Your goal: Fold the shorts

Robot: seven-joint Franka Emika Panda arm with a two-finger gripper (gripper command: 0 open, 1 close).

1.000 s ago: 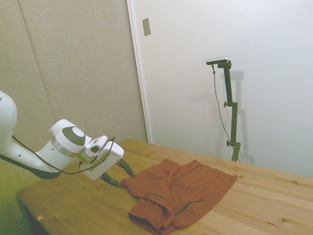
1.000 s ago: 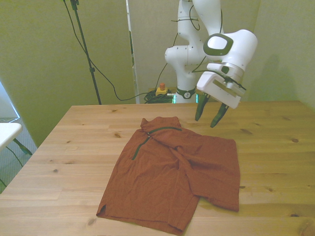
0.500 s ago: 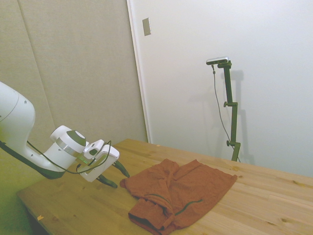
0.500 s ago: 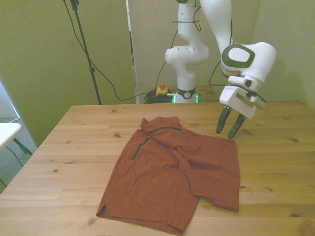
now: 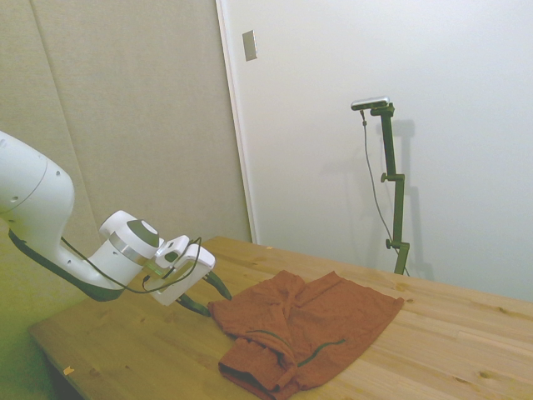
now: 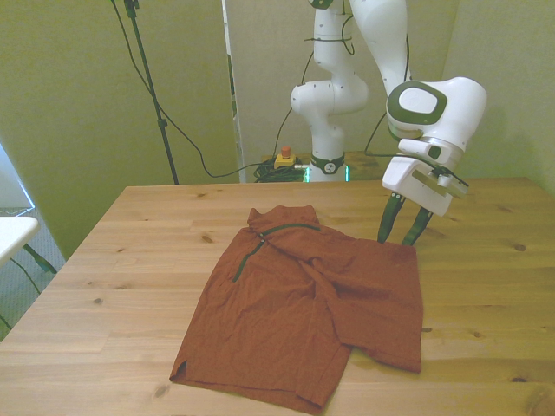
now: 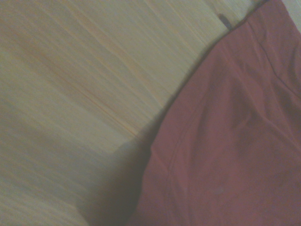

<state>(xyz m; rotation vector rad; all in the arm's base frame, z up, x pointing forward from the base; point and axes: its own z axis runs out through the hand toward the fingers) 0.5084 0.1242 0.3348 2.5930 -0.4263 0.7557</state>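
At the shorts' (image 6: 316, 303) corner on the front view's right: gripper (image 6: 397, 238) now lowered onto the hem, jaws apart, ready to pinch.

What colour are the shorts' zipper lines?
Dark, almost black-green, on the rust-brown shorts; clearest in the front view.

Big, round, shiny white arm with fat joints. Dark grey rings and a grey cap near the wrist. Thin black cable looping along. Boxy white gripper (image 6: 401, 231) with two dark, pointy fingers (image 6: 387, 225).
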